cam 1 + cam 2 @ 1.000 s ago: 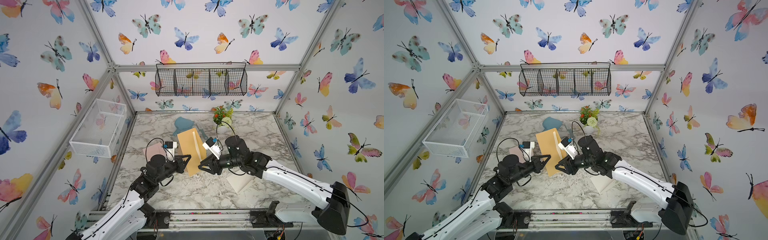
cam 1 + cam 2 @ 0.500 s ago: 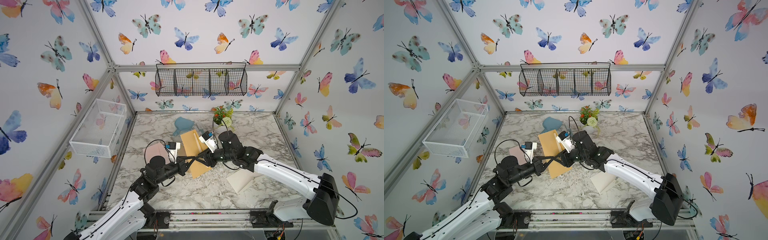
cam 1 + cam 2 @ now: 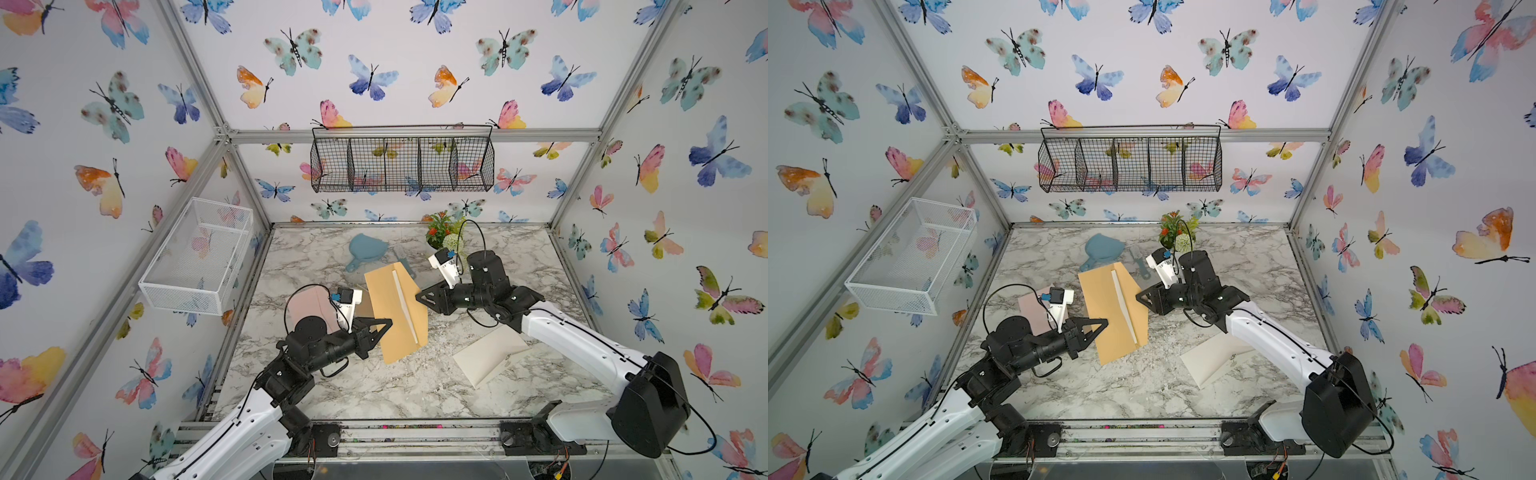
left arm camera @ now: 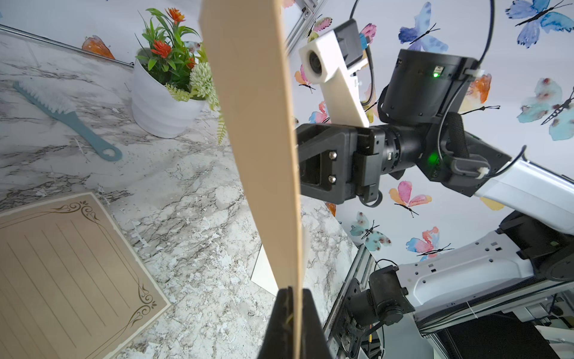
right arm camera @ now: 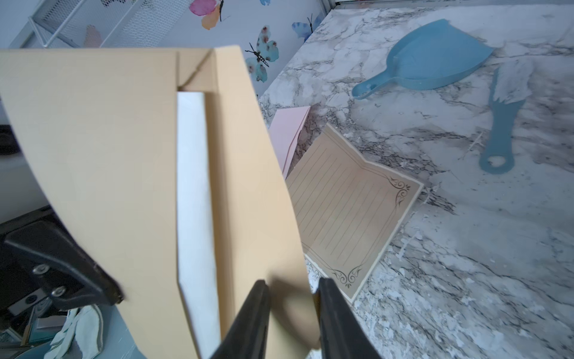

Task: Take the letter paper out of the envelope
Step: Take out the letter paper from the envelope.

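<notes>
Left tool (image 4: 291,295) grips one edge of the tan paper envelope (image 3: 399,316), held above the marble tabletop (image 3: 374,386). Right tool (image 5: 293,287) straddles the envelope's opposite edge, jaws apart.

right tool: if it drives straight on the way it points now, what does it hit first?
The tan paper envelope: its edge sits between the open jaws of the right tool, so contact looks almost immediate, though the exact depth is unclear.

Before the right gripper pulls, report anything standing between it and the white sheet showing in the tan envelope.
Only the envelope itself: the right gripper's open jaws straddle its tan outer edge, and a tan band separates them from the white sheet. The left gripper pinches the opposite edge.
</notes>
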Controlling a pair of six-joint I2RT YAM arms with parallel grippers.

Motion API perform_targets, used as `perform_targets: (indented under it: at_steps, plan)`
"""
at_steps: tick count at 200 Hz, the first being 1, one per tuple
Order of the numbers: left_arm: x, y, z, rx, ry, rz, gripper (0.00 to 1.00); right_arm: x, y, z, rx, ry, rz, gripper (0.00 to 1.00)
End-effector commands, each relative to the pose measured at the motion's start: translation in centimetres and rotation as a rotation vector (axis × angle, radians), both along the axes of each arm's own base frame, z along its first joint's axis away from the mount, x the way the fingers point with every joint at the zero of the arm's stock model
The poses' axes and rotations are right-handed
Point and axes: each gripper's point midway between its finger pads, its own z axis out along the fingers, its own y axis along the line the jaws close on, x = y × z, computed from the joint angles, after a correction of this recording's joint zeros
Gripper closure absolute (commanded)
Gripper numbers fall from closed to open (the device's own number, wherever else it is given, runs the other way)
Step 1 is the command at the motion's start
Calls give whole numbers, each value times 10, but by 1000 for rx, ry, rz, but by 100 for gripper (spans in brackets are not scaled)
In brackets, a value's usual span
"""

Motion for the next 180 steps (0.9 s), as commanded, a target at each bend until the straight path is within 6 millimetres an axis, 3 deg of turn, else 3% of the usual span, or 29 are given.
perform_targets:
  at_steps: [1,38,81,120,143,159,180]
  plan:
    - [-5,-4,17,-34,-56,-38,100,-27,12,28,128,-37,159,69]
    - [-4,-5,21,-43,-65,-39,100,-36,11,35,137,-45,202,70]
    - [0,-4,17,-12,-58,-19,100,-18,-17,46,17,-151,17,73]
    - [-1,-2,19,-11,-65,-13,100,17,-72,47,-144,-175,-259,73]
    - [-1,-1,20,-8,-66,-8,100,23,-96,60,-131,-193,-335,73]
    - [-1,0,20,-10,-69,-3,100,17,-93,66,-103,-193,-308,73]
    - [1,0,18,-3,-66,1,100,-3,-69,70,2,-125,-158,77]
